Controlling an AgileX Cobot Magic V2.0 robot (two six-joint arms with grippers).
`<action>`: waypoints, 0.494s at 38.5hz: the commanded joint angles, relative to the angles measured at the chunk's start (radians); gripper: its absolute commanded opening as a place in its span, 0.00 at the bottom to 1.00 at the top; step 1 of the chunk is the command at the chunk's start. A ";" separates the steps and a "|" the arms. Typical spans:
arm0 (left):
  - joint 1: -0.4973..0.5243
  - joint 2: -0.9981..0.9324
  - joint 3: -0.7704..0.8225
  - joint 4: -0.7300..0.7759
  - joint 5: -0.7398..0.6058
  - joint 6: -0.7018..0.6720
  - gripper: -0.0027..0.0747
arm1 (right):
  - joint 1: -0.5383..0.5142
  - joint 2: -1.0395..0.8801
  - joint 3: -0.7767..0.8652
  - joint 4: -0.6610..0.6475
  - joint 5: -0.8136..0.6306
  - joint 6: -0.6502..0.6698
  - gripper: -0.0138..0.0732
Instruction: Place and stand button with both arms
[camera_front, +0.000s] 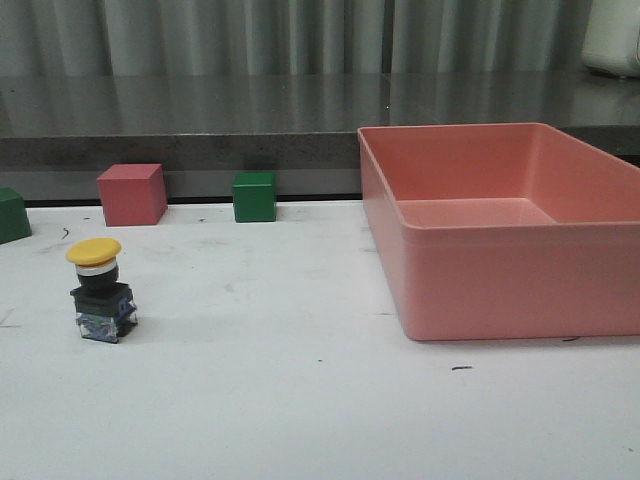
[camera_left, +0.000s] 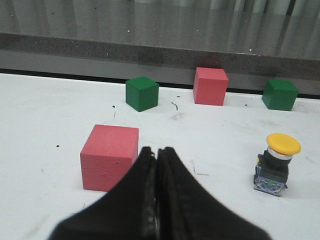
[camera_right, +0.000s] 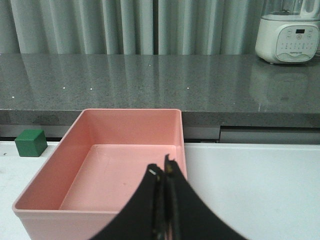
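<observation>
The button (camera_front: 100, 290) stands upright on the white table at the left, yellow cap on top, black body and clear base below. The left wrist view shows the button (camera_left: 276, 164) too, standing apart from my left gripper (camera_left: 156, 151), which is shut with nothing between its fingers. My right gripper (camera_right: 162, 167) is shut and empty as well, hovering short of the pink bin (camera_right: 120, 115). Neither gripper appears in the front view.
A large pink bin (camera_front: 520, 290) fills the right side of the table. A pink cube (camera_front: 131, 194) and green cubes (camera_front: 254, 196) (camera_front: 12, 214) line the back edge. Another pink cube (camera_left: 110, 157) sits just beside the left fingers. A white appliance (camera_right: 288, 35) stands on the grey counter.
</observation>
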 joint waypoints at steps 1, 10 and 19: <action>0.001 -0.025 0.010 -0.010 -0.135 -0.010 0.01 | -0.004 0.010 -0.024 -0.020 -0.084 -0.004 0.09; 0.001 -0.025 0.007 -0.010 -0.123 -0.010 0.01 | -0.004 0.010 -0.024 -0.020 -0.084 -0.004 0.09; 0.001 -0.025 0.007 -0.010 -0.123 -0.010 0.01 | -0.004 0.010 -0.024 -0.020 -0.084 -0.004 0.09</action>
